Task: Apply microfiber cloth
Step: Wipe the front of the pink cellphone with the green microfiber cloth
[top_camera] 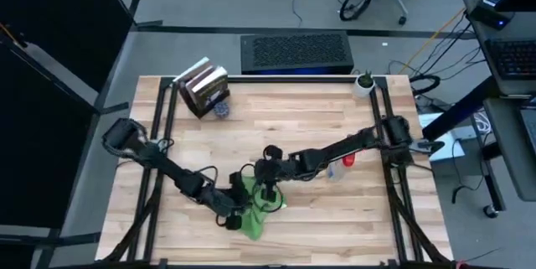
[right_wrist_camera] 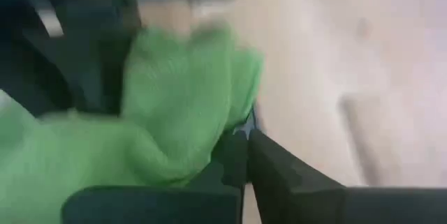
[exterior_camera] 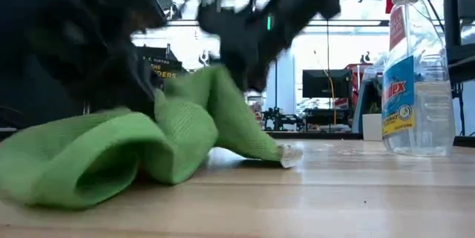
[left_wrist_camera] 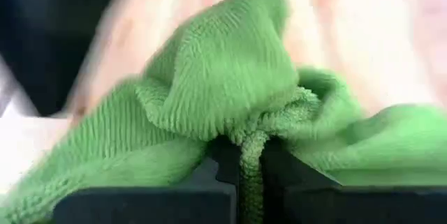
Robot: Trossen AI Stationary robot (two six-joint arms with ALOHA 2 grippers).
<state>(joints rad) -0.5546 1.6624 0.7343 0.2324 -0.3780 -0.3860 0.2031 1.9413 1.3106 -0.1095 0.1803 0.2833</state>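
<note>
Two claws at one green microfiber cloth, near middle of desk.
Left claw pinched shut on a fold; right claw beside the cloth.

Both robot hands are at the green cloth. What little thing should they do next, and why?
Probably grip the cloth with the right hand too, to spread it. The microfiber cloth lies bunched in folds on the table, the left gripper is pinching a fold, and the right gripper is only beside the cloth, so it can't wipe well yet.
</note>
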